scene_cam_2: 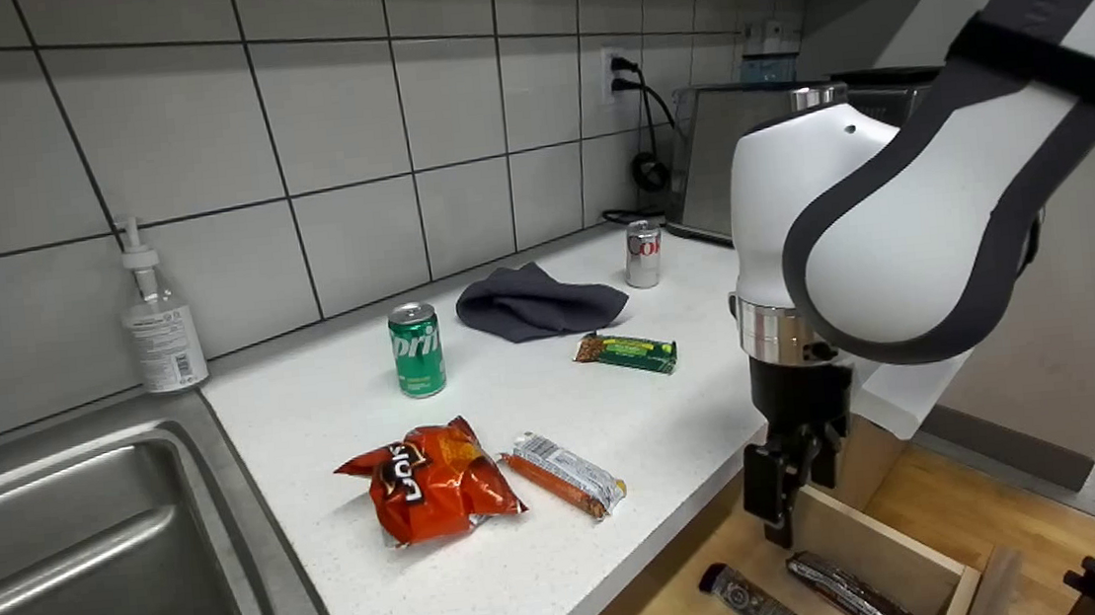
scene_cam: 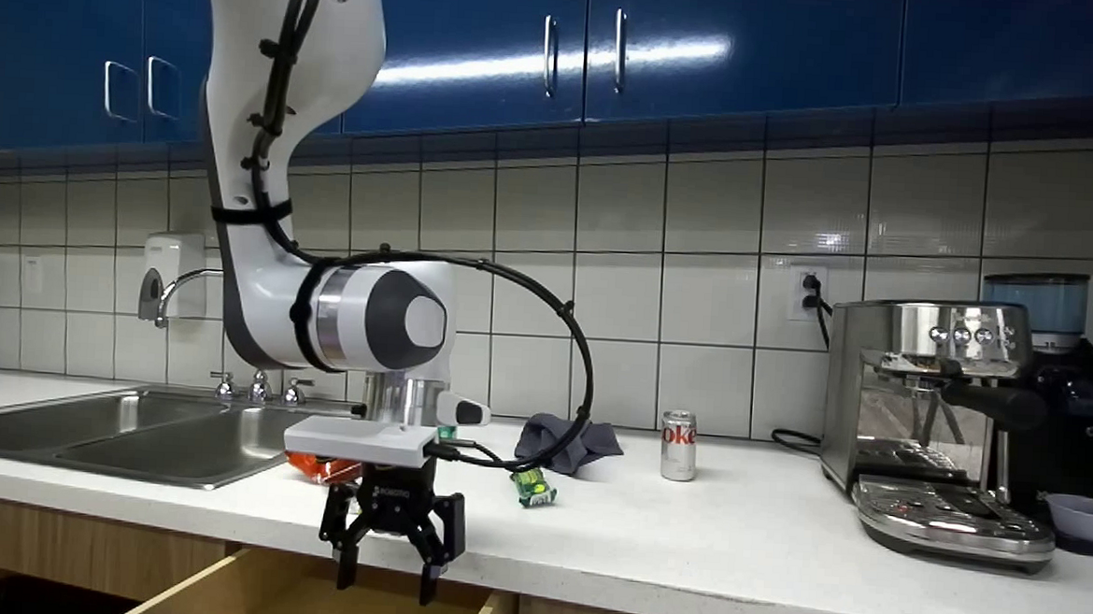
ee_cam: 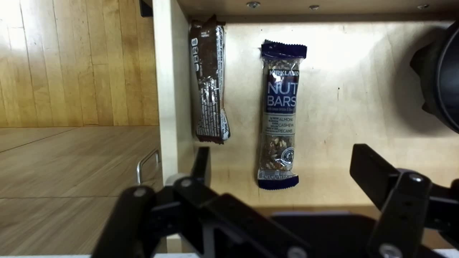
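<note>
My gripper stands open with nothing between its fingers, above an open wooden drawer at the counter's front edge. In the wrist view a nut bar in a clear and dark blue wrapper lies on the drawer floor, its lower end showing between the spread fingertips. To its left, along the drawer's side wall, rests a brown-wrapped bar. Both the nut bar and the brown bar also appear below the gripper in an exterior view. A black round object is partly cut off at the wrist view's right.
On the counter are a red chip bag, a silver-orange bar, a green bar, a green can, a silver can and a grey cloth. An espresso machine and a sink flank them.
</note>
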`<state>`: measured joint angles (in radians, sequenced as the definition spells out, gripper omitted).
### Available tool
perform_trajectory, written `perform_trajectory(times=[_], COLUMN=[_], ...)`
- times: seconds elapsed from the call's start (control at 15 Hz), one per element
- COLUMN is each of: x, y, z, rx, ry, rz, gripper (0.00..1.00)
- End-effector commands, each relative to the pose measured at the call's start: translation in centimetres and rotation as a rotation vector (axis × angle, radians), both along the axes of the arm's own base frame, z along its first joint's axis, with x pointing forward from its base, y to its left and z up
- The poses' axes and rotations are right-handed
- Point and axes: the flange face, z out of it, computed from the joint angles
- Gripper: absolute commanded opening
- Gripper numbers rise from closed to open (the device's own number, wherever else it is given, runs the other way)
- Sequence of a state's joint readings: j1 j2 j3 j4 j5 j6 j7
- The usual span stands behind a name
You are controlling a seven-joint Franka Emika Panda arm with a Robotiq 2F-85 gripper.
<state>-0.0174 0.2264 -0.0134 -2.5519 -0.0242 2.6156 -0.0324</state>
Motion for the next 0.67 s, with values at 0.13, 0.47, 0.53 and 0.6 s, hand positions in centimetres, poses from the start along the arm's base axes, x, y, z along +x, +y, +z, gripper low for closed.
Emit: perform_trajectory(times=[0.13,0.47,0.53,0.6], x=[0.3,1.4,1.6,2.0], y=[-0.9,-1.8,-1.9,-2.2], z=[3.5,5.9,6.3,6.7], rx=[0.036,0.043,0.040,0.037], ry=[-0.046,-0.066,-0.072,-0.078], rz=[-0.024,-0.011,-0.009,-0.004], gripper=[1.00,1.00,1.00,1.00])
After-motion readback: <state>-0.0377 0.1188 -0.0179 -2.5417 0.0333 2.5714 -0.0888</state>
